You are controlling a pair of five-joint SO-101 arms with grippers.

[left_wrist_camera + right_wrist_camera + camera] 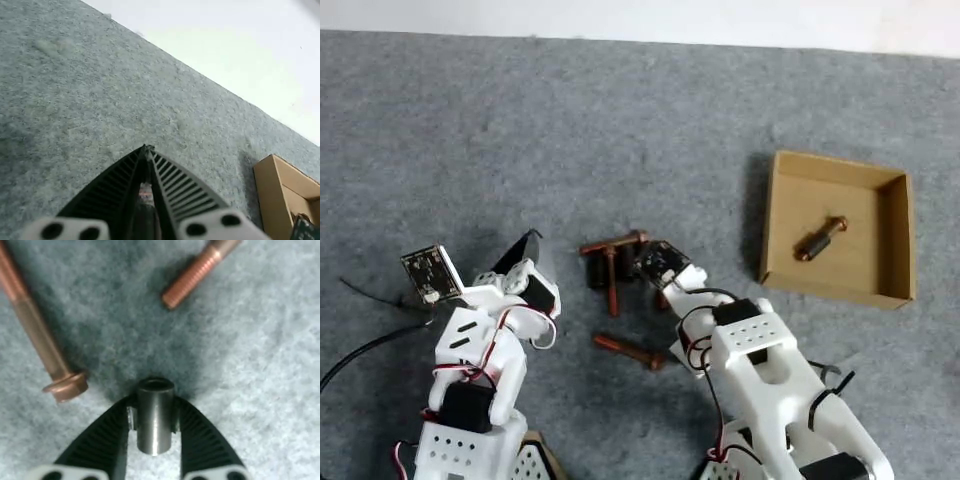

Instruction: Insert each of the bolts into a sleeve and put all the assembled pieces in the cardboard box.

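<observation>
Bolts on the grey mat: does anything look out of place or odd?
Nothing stands out. The loose bolts lie scattered at different angles, one assembled piece rests in the cardboard box, and the right gripper holds a sleeve.

Bolts (32, 325) copper; sleeve (155, 415) dark grey; cardboard box (820, 200) tan; carpet (570, 130) grey.

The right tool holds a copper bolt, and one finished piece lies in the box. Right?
Not quite. The right tool holds a dark sleeve, not a bolt; the right wrist view shows it. One finished piece does lie in the box.
</observation>
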